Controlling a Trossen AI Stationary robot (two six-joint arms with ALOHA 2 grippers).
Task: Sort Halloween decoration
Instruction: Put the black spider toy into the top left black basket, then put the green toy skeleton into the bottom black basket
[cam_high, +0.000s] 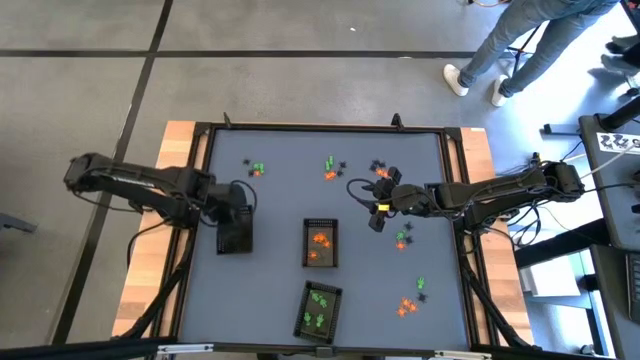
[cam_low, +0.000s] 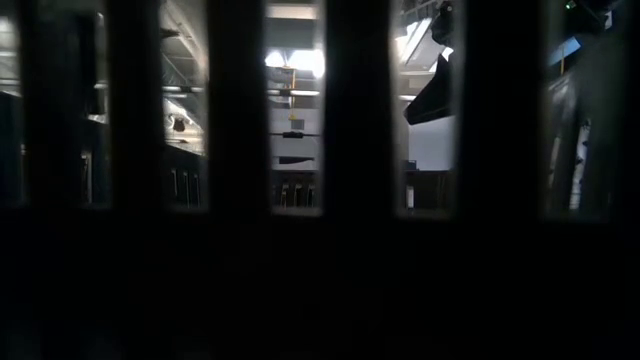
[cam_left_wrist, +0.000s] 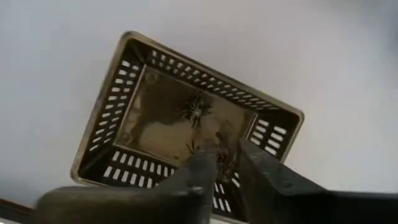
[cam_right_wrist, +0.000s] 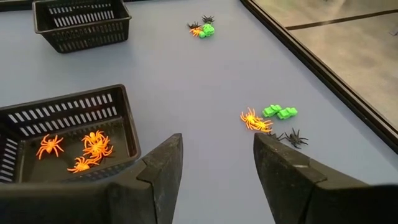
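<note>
Left pincer (cam_left_wrist: 227, 163): over the black-trinket tray (cam_high: 233, 237) near the surface's left edge, fingers slightly parted, nothing visibly held; a black spider (cam_left_wrist: 196, 110) lies inside, placed there by colour, I judge.

Right pincer (cam_right_wrist: 217, 165): toward the right edge, partly open and empty, aimed at loose trinkets.

Ahead: orange spider (cam_right_wrist: 255, 121), green pieces (cam_right_wrist: 280, 112), another black spider (cam_right_wrist: 295, 137), clustered and touching; legs splayed, no clear long axis.

Centre tray (cam_high: 320, 243): orange spiders (cam_right_wrist: 84, 151). Front-edge tray (cam_high: 318, 310): green pieces.
</note>
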